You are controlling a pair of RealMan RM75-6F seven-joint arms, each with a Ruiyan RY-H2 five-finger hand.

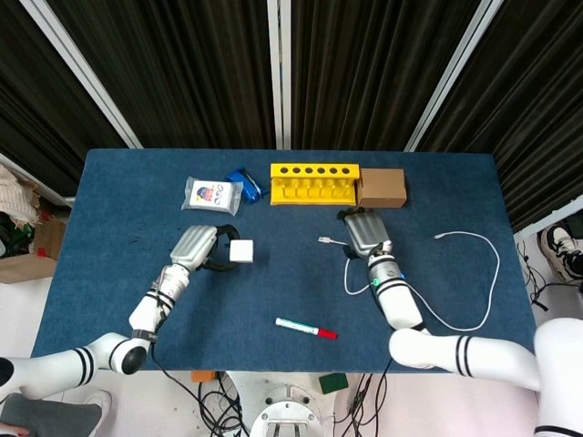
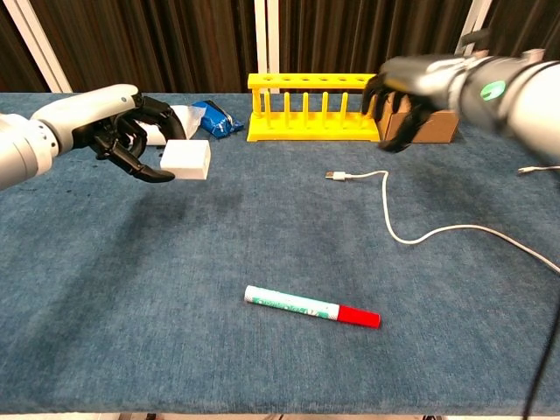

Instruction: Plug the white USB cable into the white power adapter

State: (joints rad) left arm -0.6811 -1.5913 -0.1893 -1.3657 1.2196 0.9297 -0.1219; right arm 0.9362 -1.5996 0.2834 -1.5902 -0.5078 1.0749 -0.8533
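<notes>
My left hand grips the white power adapter and holds it just above the blue cloth on the left. The white USB cable lies loose on the table, with its metal plug pointing left near the centre. Its far end curls back at the right. My right hand hovers above and just right of the plug with its fingers spread and bent downward, holding nothing and not touching the cable.
A yellow tube rack and a cardboard box stand at the back. A blue packet and a white packet lie behind the adapter. A red-capped marker lies near the front.
</notes>
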